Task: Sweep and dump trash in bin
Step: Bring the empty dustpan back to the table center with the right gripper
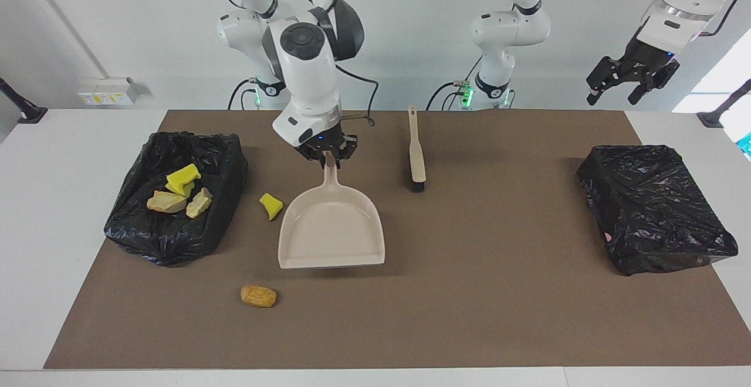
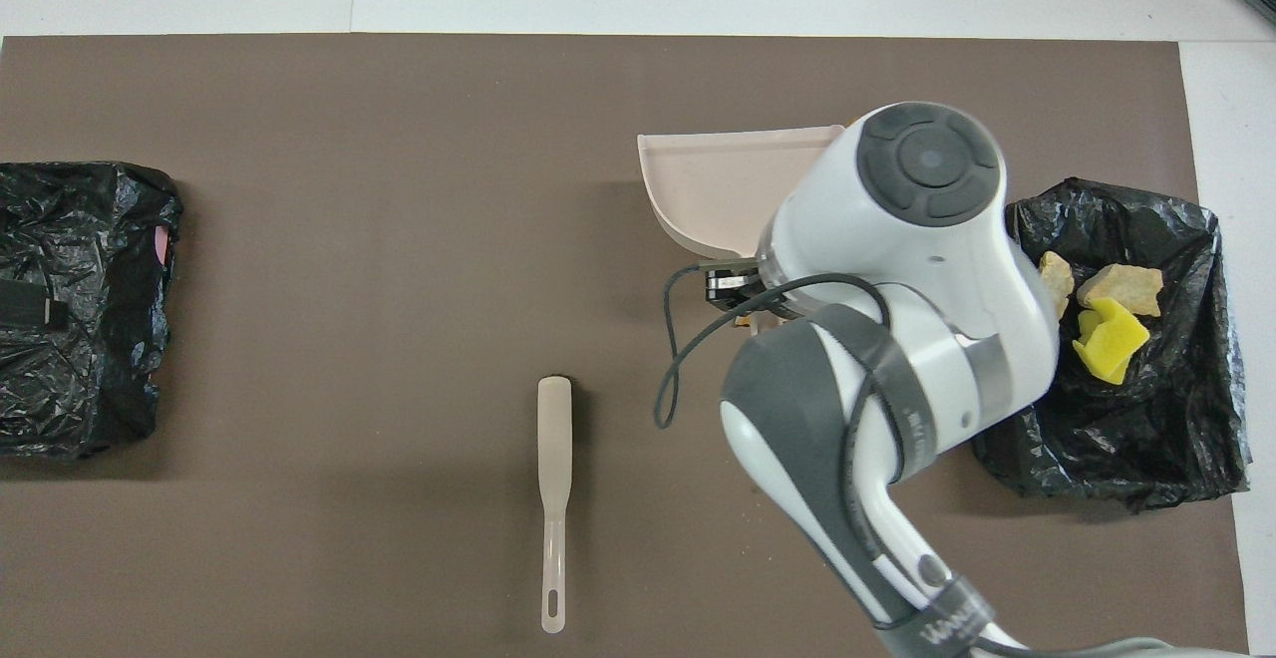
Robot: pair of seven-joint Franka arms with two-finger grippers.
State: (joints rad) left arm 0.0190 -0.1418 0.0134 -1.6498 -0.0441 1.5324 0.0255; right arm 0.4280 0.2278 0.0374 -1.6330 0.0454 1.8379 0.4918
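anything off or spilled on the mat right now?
Three scraps lie on the mat outside the bin: a yellow sponge bit between bin and dustpan, a striped orange piece hidden behind the dustpan, and an orange-brown lump farther from the robots. The brush lies unused.

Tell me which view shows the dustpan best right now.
Facing view. The whole dustpan shows there, handle up in the shut right gripper, pan empty. In the overhead view the right arm covers much of it; only the left part of the pan shows.
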